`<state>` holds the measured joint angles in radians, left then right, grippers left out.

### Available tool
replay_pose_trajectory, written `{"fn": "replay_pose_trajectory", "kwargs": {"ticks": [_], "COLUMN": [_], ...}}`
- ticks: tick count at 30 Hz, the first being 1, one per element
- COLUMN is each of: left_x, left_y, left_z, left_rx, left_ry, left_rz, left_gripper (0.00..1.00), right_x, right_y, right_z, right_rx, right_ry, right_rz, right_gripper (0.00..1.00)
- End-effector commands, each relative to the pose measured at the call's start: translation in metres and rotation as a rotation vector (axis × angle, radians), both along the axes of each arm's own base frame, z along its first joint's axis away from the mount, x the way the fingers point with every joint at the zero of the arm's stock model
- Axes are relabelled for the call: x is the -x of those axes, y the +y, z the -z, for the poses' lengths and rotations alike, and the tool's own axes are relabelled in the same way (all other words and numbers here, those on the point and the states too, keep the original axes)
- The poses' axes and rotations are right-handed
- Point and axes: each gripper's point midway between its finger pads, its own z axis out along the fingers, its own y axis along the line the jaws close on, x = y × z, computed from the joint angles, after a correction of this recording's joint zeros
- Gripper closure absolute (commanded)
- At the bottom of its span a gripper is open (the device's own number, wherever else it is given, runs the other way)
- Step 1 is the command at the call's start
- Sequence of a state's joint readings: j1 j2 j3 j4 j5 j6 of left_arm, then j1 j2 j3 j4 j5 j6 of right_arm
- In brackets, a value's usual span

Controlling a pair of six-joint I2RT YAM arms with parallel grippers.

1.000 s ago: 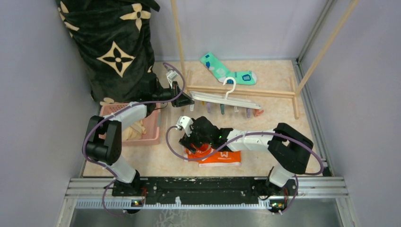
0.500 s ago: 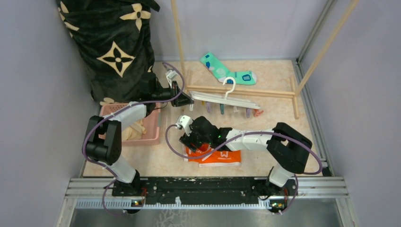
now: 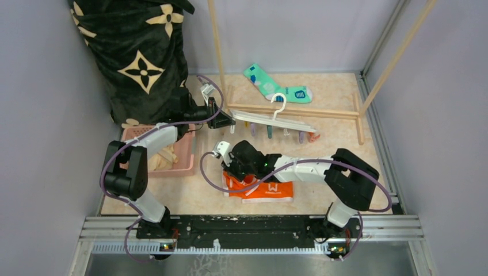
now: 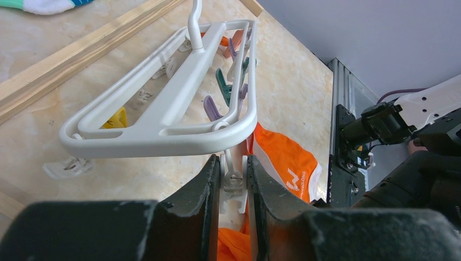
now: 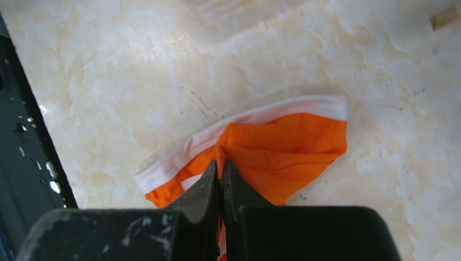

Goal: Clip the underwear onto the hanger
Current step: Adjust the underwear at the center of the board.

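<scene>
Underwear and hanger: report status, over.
Left pincer shut on white clothespin of hanger. Right pincer shut on underwear, lying on table, not yet clipped. No obstruction seen.

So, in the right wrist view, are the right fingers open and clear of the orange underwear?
No, the right fingers are shut together, pinching a raised fold of the underwear between them.

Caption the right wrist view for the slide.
Right claw shut on a pinched fold of the orange underwear lying on the table.
</scene>
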<state>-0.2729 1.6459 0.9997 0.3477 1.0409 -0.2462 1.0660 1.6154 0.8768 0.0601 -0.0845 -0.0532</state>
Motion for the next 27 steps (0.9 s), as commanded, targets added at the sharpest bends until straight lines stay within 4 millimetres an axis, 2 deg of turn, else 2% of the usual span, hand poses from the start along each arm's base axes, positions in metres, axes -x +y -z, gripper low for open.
{"fn": "replay_pose_trajectory", "kwargs": {"ticks": [1, 3, 4, 5, 6, 8, 9, 10, 13, 14, 15, 19, 23, 27], "left_x": [-0.003, -0.004, -0.004, -0.003, -0.003, -0.004, -0.004, -0.004, -0.004, -0.004, -0.005, -0.005, -0.006, -0.007], "left_y": [0.0, 0.0, 0.0, 0.0, 0.0, 0.0, 0.001, 0.0, 0.001, 0.001, 0.001, 0.002, 0.002, 0.003], "left_z": [-0.02, -0.02, -0.02, -0.021, -0.02, -0.021, -0.02, -0.02, -0.021, -0.021, -0.02, -0.02, -0.02, -0.02], "left_rx": [0.024, 0.024, 0.024, 0.025, 0.024, 0.024, 0.024, 0.024, 0.025, 0.026, 0.025, 0.025, 0.025, 0.024], "left_ry": [-0.053, -0.053, -0.054, -0.055, -0.055, -0.055, -0.054, -0.052, -0.051, -0.05, -0.048, -0.046, -0.045, -0.043], "left_rz": [0.019, 0.019, 0.018, 0.02, 0.019, 0.018, 0.018, 0.018, 0.018, 0.019, 0.016, 0.014, 0.013, 0.01], "left_gripper": [1.0, 1.0, 1.0, 1.0, 1.0, 1.0, 1.0, 1.0, 1.0, 1.0, 1.0, 1.0, 1.0, 1.0], "right_x": [-0.009, -0.011, -0.012, -0.012, -0.013, -0.016, -0.018, -0.019, -0.022, -0.023, -0.026, -0.028, -0.024, -0.006], "right_y": [0.033, 0.037, 0.037, 0.037, 0.037, 0.034, 0.033, 0.031, 0.025, 0.022, 0.019, 0.003, -0.021, -0.032], "right_z": [-0.031, -0.024, -0.023, -0.025, -0.027, -0.033, -0.048, -0.054, -0.075, -0.08, -0.087, -0.111, -0.117, -0.091], "right_rx": [-0.074, -0.052, -0.044, -0.047, -0.061, -0.096, -0.141, -0.166, -0.233, -0.254, -0.272, -0.293, -0.349, -0.322], "right_ry": [-0.031, -0.018, -0.019, -0.023, -0.031, -0.046, -0.061, -0.065, -0.079, -0.079, -0.088, -0.117, -0.159, -0.067], "right_rz": [-0.106, -0.129, -0.132, -0.131, -0.118, -0.084, -0.062, -0.037, 0.011, 0.023, 0.047, 0.08, 0.129, 0.04], "right_gripper": [1.0, 1.0, 0.91, 0.76, 0.65, 0.54, 0.49, 0.44, 0.4, 0.54, 0.21, 0.02, 0.01, 0.03]}}
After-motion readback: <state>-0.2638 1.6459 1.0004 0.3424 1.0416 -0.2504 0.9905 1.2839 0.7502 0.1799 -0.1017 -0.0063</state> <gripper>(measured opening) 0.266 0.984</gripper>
